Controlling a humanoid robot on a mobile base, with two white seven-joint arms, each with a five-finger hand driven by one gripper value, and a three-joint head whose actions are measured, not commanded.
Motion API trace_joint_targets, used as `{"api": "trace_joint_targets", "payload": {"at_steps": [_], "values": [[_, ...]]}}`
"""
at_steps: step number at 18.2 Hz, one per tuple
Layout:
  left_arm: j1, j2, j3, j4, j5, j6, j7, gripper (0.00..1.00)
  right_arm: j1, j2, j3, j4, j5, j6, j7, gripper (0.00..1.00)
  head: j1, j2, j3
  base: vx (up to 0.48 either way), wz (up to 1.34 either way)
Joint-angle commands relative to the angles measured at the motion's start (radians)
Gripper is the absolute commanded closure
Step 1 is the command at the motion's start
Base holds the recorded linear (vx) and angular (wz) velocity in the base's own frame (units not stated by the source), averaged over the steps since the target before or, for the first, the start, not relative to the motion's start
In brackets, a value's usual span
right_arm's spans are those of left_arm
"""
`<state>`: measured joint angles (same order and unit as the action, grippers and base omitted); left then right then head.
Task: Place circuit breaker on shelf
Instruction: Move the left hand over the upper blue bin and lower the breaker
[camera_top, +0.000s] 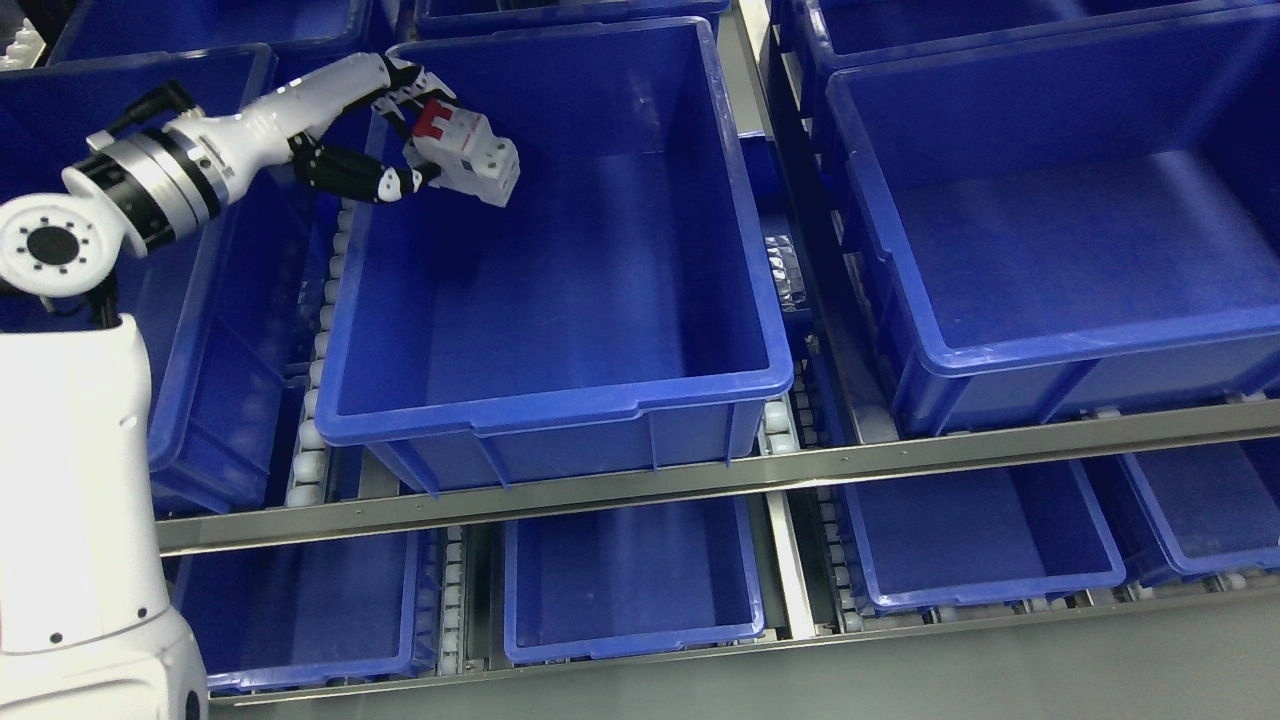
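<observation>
A white circuit breaker (470, 155) with a red switch is held in my left hand (415, 135), whose black and white fingers are shut on it. The hand hangs above the far left part of the middle blue bin (560, 400) on the upper shelf level. The bin's floor shows nothing lying in it. My left arm runs in from the lower left and crosses the bin's left wall. The right arm does not show.
A second large blue bin (1050, 350) stands to the right on the same level, and another (200, 330) to the left under my arm. Metal shelf rails (800, 465) with white rollers run along the front. Several blue bins (630, 590) sit on the lower level.
</observation>
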<state>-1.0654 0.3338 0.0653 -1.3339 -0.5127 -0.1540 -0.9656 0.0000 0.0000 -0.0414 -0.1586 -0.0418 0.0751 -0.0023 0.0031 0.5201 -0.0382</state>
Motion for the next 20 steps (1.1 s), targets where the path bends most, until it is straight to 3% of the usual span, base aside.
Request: {"api": "trace_joint_targets", "payload": {"at_steps": [1, 6, 9, 20], "values": [[-0.135, -0.024, -0.107, 0.379, -0.073, -0.028, 0.088, 0.84, 0.017, -0.017, 0.0, -0.001, 0.0, -0.028, -0.001, 0.0, 0.0, 0.0, 0.0, -0.025, -0.08], [-0.215, -0.11, -0.121, 0.64, -0.162, -0.091, 0.333, 0.84, 0.017, -0.017, 0.0, 0.001, 0.0, -0.028, -0.001, 0.0, 0.0, 0.0, 0.0, -0.016, -0.07], [-0.215, -0.16, -0.117, 0.693, -0.167, -0.091, 0.411, 0.83, 0.017, -0.017, 0.0, 0.001, 0.0, -0.028, -0.001, 0.0, 0.0, 0.0, 0.0, -0.002, -0.01], [-0.209, -0.194, -0.099, 0.797, -0.167, -0.09, 0.513, 0.79, 0.017, -0.017, 0.0, 0.001, 0.0, -0.028, -0.001, 0.0, 0.0, 0.0, 0.0, -0.002, 0.0]]}}
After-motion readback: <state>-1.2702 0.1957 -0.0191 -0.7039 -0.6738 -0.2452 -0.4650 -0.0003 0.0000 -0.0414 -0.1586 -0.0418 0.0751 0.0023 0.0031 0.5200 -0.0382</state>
